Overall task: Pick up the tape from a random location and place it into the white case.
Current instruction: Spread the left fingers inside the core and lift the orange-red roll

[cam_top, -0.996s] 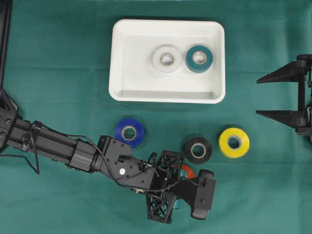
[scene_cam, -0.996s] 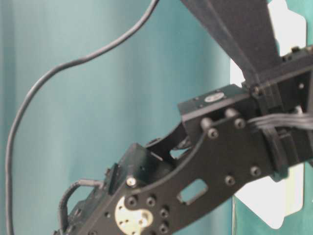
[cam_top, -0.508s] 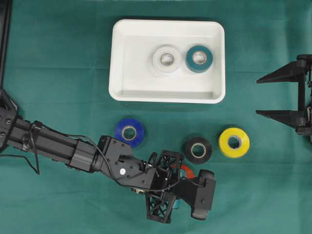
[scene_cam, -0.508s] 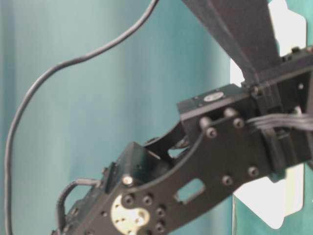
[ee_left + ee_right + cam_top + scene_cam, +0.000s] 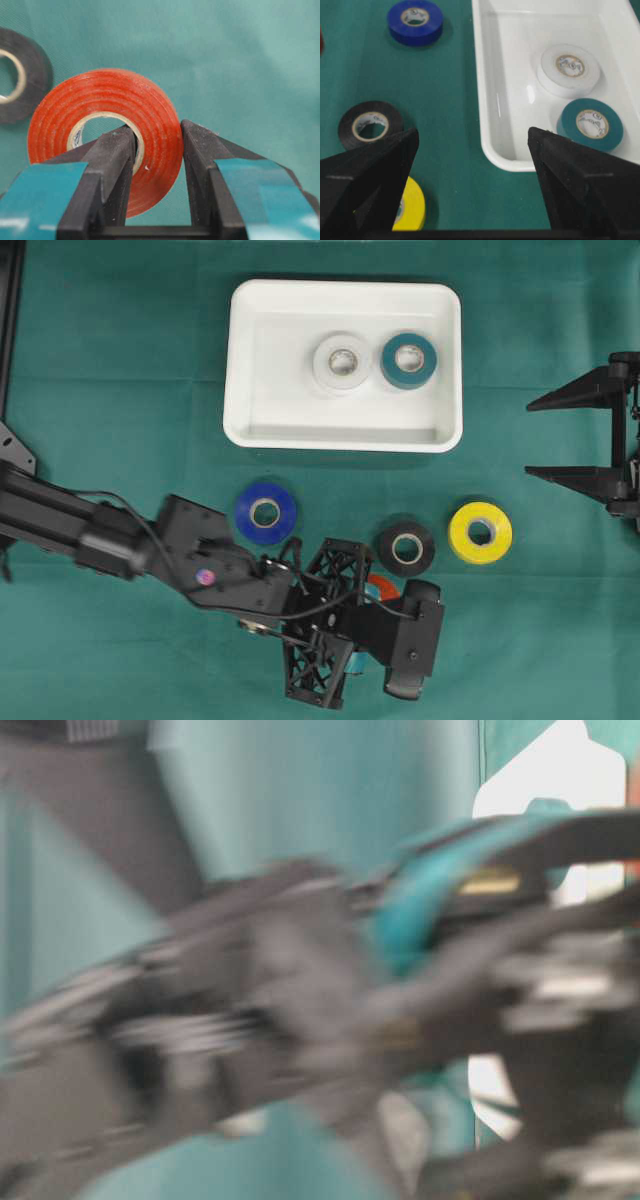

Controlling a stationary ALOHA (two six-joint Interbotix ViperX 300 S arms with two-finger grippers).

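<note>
The red tape roll (image 5: 102, 132) lies roughly flat in my left pincer (image 5: 157, 165): one finger (image 5: 112, 165) goes through its core, the other presses the outer face, so the jaws are clamped across one side of the ring. From overhead only a small arc of this roll (image 5: 381, 588) peeks out from under my left wrist, near the front edge of the desk (image 5: 120, 360) and a little right of its middle. It hangs above the green cloth.

Just beside it, toward the back, lies the black roll (image 5: 405, 547), flat on the cloth. The yellow roll (image 5: 480, 531) lies flat to its right, and the blue roll (image 5: 265, 512) to its left, close by my left forearm. These three form a loose row between the held roll and the white case (image 5: 250, 360).

The white case sits toward the back edge of the desk, roughly centred. Inside it lie two rolls flat and side by side, almost touching: a white roll (image 5: 342, 362) and a teal roll (image 5: 408, 360), the white one in the middle of the case, the teal one in its right half.

My right pincer (image 5: 570, 435) hangs at the right edge of the desk, well apart from every roll, its two black fingers spread wide with nothing between them. Its own camera looks across the yellow and black rolls toward the case.

The table-level view is smeared into blur and shows mostly dark arm parts.
</note>
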